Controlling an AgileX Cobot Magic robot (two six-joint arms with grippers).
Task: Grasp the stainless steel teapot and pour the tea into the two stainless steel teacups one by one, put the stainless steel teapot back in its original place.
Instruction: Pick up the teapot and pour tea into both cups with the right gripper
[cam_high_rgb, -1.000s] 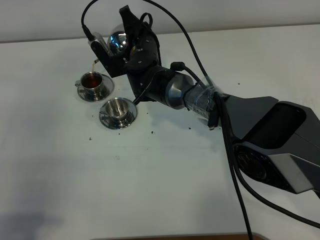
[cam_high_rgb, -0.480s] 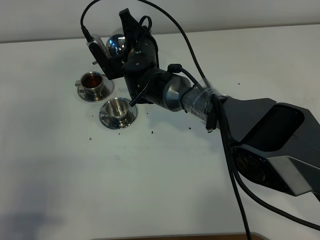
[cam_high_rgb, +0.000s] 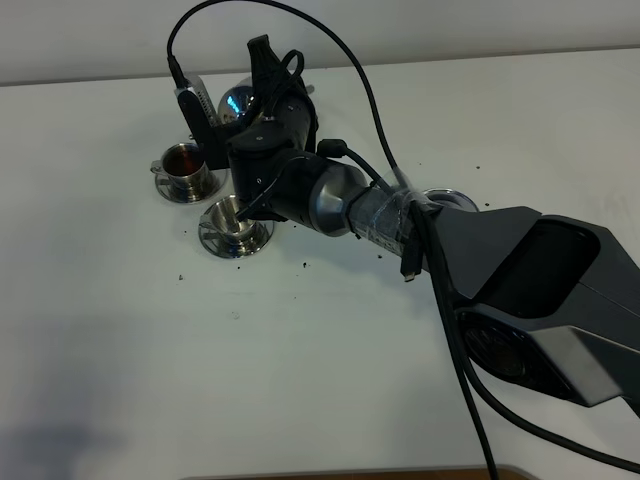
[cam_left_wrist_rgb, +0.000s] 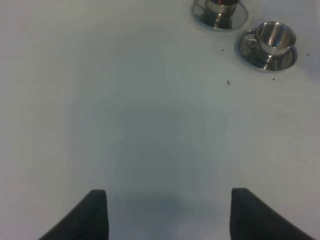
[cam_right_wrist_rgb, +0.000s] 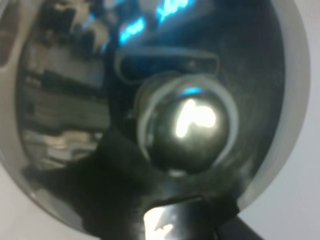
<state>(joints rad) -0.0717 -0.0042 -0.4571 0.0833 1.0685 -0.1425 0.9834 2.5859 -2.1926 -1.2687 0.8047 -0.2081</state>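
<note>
My right gripper (cam_high_rgb: 258, 108) reaches across to the far left and is shut on the handle of the stainless steel teapot (cam_high_rgb: 237, 101), holding it in the air above the two teacups. In the right wrist view the teapot's lid and knob (cam_right_wrist_rgb: 187, 125) fill the picture. The far teacup (cam_high_rgb: 184, 160) holds dark reddish-brown tea (cam_high_rgb: 183, 156). The near teacup (cam_high_rgb: 230, 214) looks empty and is partly hidden by the arm. No tea is flowing. Both cups also show in the left wrist view, the far one (cam_left_wrist_rgb: 220, 6) and the near one (cam_left_wrist_rgb: 274, 36). My left gripper (cam_left_wrist_rgb: 167, 215) is open and empty over bare table.
Each cup stands on its own saucer (cam_high_rgb: 205, 190). A plain steel saucer (cam_high_rgb: 447, 198) lies on the white table just right of my right forearm. Dark specks dot the table (cam_high_rgb: 305, 265) near the cups. Cables loop above the arm.
The pouring stream into the far cup has stopped. The teapot has tipped back and shifted a little right, toward the near cup. The arm has swung and uncovered the plain saucer.
</note>
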